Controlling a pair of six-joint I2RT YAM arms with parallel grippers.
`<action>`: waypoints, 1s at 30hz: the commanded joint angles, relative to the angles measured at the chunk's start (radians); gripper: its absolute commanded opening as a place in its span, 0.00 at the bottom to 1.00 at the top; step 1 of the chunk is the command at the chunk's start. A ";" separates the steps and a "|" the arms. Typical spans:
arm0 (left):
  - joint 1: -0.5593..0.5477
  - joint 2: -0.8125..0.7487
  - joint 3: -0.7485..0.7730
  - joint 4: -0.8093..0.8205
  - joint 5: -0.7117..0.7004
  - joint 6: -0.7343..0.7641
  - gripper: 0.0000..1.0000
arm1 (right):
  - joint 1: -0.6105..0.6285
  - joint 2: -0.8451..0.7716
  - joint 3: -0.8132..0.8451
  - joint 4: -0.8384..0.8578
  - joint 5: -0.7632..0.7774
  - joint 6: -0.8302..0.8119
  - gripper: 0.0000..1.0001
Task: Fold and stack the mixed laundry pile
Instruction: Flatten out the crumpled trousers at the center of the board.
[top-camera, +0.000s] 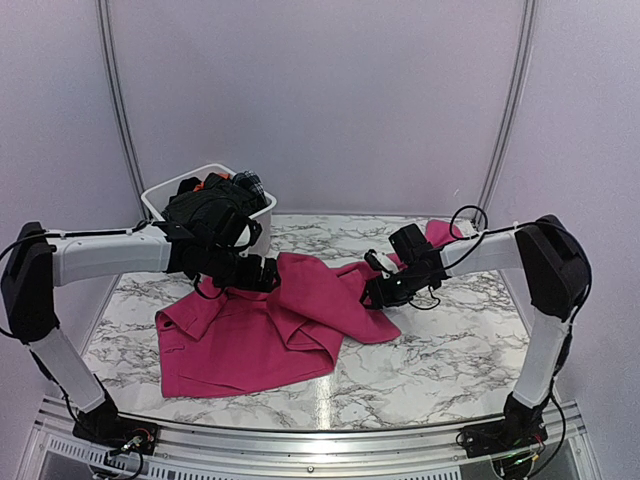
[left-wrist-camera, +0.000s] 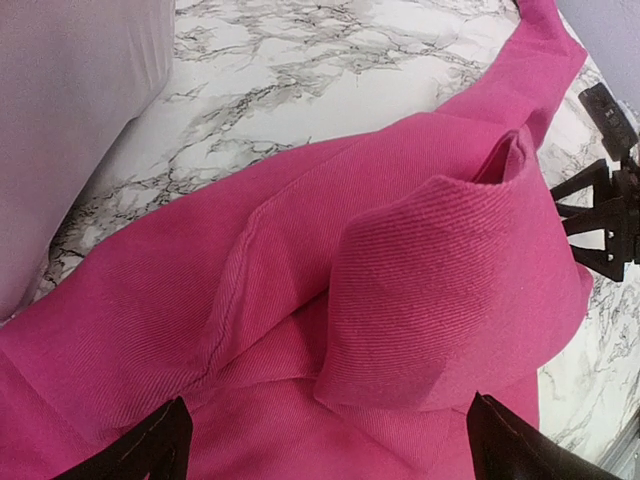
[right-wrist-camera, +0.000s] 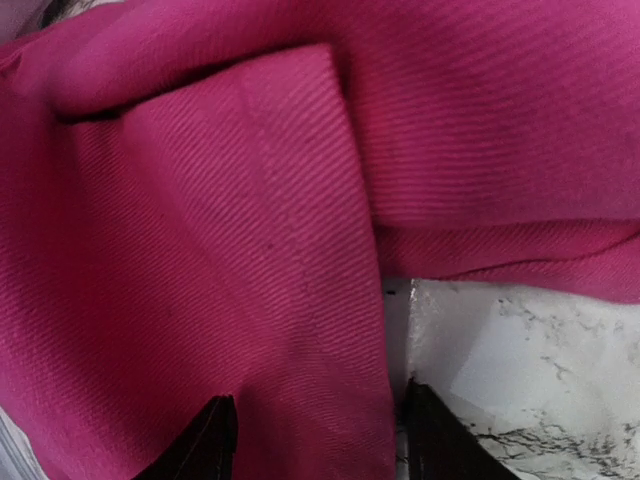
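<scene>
Magenta cloth (top-camera: 260, 335) on marble table (top-camera: 440, 370)

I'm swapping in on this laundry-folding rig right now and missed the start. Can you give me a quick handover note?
Left gripper: open, low over the magenta-pink cloth, holding nothing.
Right gripper: open, fingers straddling a folded edge of the same cloth.
The cloth lies rumpled and partly doubled over on the marble table. The dark garments sit heaped in the white tub at the far-left corner.
Done: one cloth is out on the table.
Left: fold it flat, then fold and stack the rest; no stack yet.
</scene>
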 joint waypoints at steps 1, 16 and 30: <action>0.003 -0.058 -0.011 -0.015 -0.054 0.001 0.99 | 0.006 0.026 0.021 0.010 -0.115 -0.009 0.44; -0.145 -0.336 -0.173 0.198 -0.135 0.146 0.99 | 0.135 -0.559 -0.195 0.406 -0.196 0.582 0.00; -0.498 -0.329 -0.211 0.409 -0.380 0.299 0.99 | 0.331 -0.375 0.165 0.397 0.097 0.623 0.00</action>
